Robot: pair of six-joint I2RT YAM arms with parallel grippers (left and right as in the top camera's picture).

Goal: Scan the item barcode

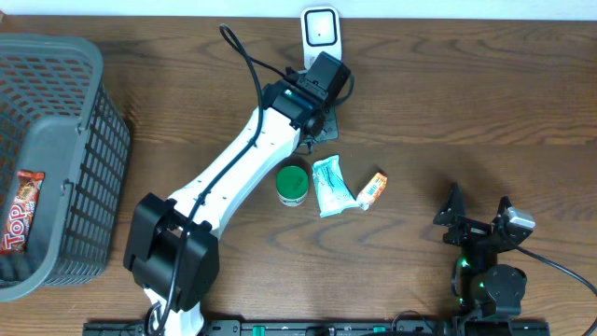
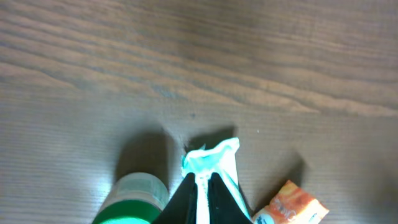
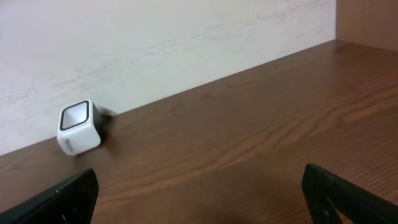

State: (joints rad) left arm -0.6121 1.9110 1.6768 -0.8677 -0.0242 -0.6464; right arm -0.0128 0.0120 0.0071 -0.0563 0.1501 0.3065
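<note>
The teal packet [image 1: 333, 185] is seen at the centre of the overhead frame, lying on the wooden surface [image 1: 466, 93]. Its upper crimped end is not held by the left gripper [image 1: 315, 142], whose jaws are nearly closed above the surface. The gripper is shown close up at the bottom centre of the left wrist view, where the dark fingers [image 2: 186, 199] are nearly together above the packet.

A green-capped tub [image 1: 293, 184] is placed just to the packet's left and an orange sachet [image 1: 373, 189] just to its right. A red snack bar [image 1: 20, 210] is seen in the grey basket [image 1: 93, 103] at the far left.

The white scanner [image 1: 320, 30] is stood at the top centre, against the wall and beyond the arm, with its window facing up. The right gripper [image 1: 480, 210] is parked at the lower right with its jaws spread wide and nothing between them.

The task is judged to be at an early stage. No grasp appears to have been made, and the packet has not been lifted clear. It has yet to be carried to the scanner and turned so that its barcode, which cannot be made out here, is presented to the window.
</note>
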